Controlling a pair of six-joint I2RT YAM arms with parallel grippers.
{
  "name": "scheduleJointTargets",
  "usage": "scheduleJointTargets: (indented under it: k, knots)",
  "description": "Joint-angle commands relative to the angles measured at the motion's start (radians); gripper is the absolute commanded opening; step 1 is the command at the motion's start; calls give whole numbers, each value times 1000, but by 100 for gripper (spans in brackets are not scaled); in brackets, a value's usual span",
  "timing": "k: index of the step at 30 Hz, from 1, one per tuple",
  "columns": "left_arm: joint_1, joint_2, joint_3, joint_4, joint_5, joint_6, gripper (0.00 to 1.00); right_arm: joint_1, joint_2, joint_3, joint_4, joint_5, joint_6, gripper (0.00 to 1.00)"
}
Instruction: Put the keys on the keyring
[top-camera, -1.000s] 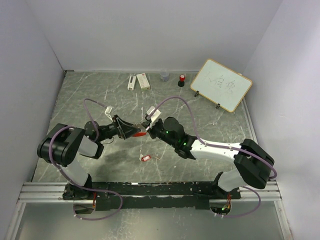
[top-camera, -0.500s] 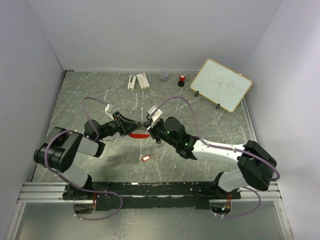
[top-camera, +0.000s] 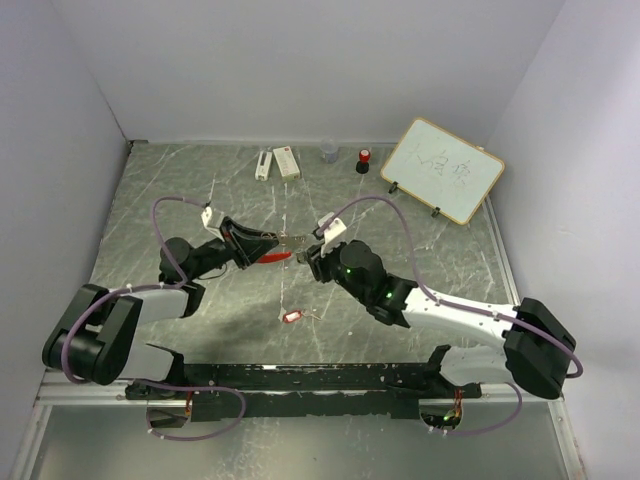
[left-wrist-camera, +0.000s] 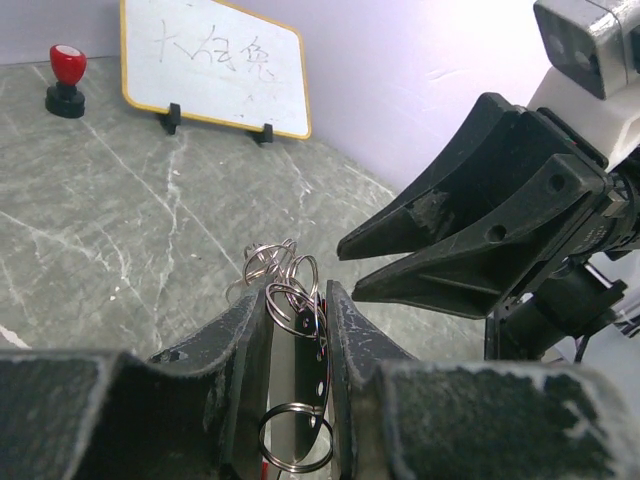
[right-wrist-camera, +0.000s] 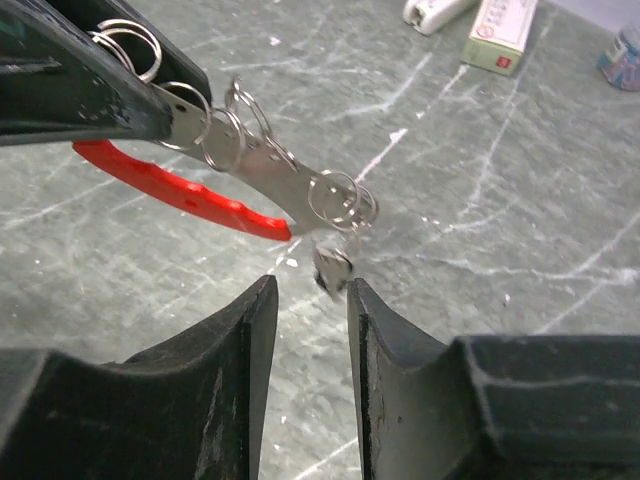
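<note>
My left gripper (left-wrist-camera: 298, 300) is shut on the keyring (left-wrist-camera: 296, 300), pinching its flat grey piece, with thin silver rings sticking out past the fingertips. In the right wrist view the keyring (right-wrist-camera: 262, 160) juts from the left fingers (right-wrist-camera: 95, 85), and its red oblong fob (right-wrist-camera: 170, 190) hangs beneath. A small key with a black tag (right-wrist-camera: 333, 268) dangles from the end ring, just ahead of my right gripper (right-wrist-camera: 310, 295), which is open and holds nothing. The other key, with a red tag (top-camera: 292, 316), lies on the table nearer the arm bases.
A whiteboard (top-camera: 442, 170) stands at the back right. At the back edge are a small red-capped black cylinder (top-camera: 363, 160), a grey cup (top-camera: 329, 152) and two white oblong items (top-camera: 275, 162). The two grippers (top-camera: 295, 245) meet tip to tip at mid-table.
My left gripper closed on the keyring and carried it slightly farther back. My right gripper opened, let go and drew back to the right.
</note>
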Motion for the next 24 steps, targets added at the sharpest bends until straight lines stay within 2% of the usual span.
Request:
scheduleJointTargets:
  k: [1, 10, 15, 24]
  knots:
    - [-2, -12, 36, -13, 10, 65, 7, -2, -55, -32, -24, 80, 25, 35]
    - [-3, 86, 52, 213, 194, 34, 7, -1, -100, -33, 26, 48, -52, 35]
    - [-2, 217, 94, 487, 324, -99, 7, -6, -91, -5, 25, -8, -98, 35]
    - [-6, 268, 176, 496, 440, -123, 7, -13, -138, -50, 72, -134, -144, 33]
